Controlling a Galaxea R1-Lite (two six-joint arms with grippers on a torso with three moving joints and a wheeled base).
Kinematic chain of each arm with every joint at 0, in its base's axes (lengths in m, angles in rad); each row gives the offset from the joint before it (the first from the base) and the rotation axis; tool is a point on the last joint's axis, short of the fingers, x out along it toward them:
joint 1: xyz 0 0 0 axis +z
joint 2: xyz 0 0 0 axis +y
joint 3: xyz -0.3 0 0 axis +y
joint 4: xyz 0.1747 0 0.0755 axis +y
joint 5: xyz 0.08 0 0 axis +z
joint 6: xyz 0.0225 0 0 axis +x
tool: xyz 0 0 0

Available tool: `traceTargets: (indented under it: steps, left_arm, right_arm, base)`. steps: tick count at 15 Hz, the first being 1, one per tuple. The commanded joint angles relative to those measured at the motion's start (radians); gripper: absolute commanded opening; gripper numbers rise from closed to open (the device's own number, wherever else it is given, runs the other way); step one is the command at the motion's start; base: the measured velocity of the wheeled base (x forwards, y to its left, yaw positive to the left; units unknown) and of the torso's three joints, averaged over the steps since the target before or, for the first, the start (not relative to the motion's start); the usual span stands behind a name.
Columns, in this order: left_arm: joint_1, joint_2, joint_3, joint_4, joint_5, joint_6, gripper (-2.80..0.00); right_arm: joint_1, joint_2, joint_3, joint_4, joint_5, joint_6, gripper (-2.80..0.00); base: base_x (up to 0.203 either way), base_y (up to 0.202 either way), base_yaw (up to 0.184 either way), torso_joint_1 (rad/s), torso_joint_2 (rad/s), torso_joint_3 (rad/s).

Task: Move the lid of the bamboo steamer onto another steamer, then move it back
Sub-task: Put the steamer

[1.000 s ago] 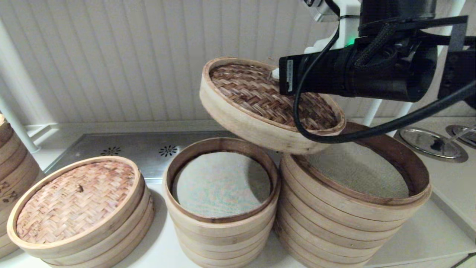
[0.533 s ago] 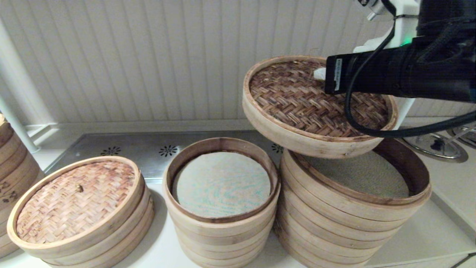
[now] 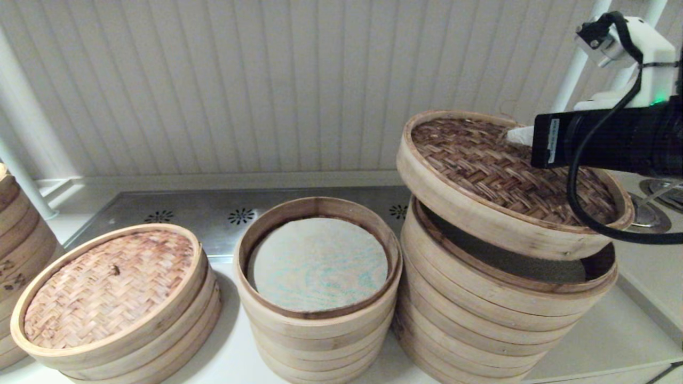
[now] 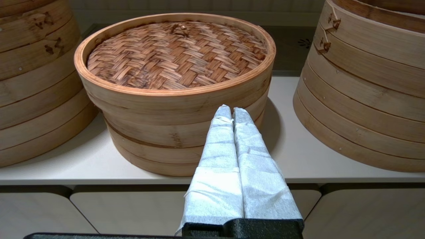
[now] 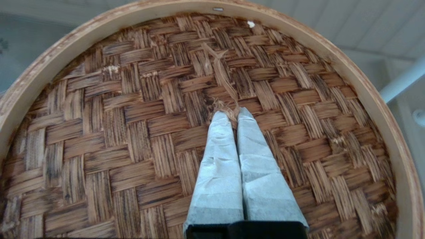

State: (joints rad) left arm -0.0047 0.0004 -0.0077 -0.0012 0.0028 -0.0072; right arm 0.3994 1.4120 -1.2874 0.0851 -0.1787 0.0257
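Observation:
The bamboo steamer lid (image 3: pixel 496 184), dark herringbone weave in a pale hoop, hangs tilted just above the widest steamer stack (image 3: pixel 480 314) at the right. Its right edge is low over the stack's rim and its left edge is higher. My right gripper (image 5: pixel 232 113) is shut on the fibre knot at the lid's centre (image 5: pixel 222 106); in the head view the arm reaches in from the right (image 3: pixel 603 141). Most of the stack's liner is hidden under the lid. My left gripper (image 4: pixel 231 109) is shut and empty, held low in front of the counter before the pinkish-tan lidded steamer (image 4: pixel 176 53).
The narrower open stack with a bluish liner (image 3: pixel 318 264) stands in the middle, close beside the wide stack. The lidded low steamer (image 3: pixel 109 288) is at the left, another stack (image 3: pixel 16 234) at the far left edge. A round metal lid (image 3: pixel 648 216) lies behind right.
My right arm has carried the lid to the right and lowered it, from above the gap between the two open stacks to just over the wide stack. The left arm has not moved.

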Motion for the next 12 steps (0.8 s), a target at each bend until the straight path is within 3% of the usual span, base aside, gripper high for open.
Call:
traceTargets:
  steps: [1, 12]
  left_arm:
    - [0.0, 0.001, -0.001, 0.0, 0.0, 0.0, -2.8]
    - [0.0, 0.001, 0.0, 0.0, -0.001, 0.0, -2.8]
  right_arm:
    - [-0.048, -0.025, 0.04, -0.001, 0.036, 0.001, -2.8]
    - [-0.111, -0.018, 0.162, -0.019, 0.103, 0.012, -2.8]
  base:
    - [0.0, 0.0, 0.0, 0.0, 0.0, 0.0]
    - [0.0, 0.0, 0.0, 0.0, 0.0, 0.0]
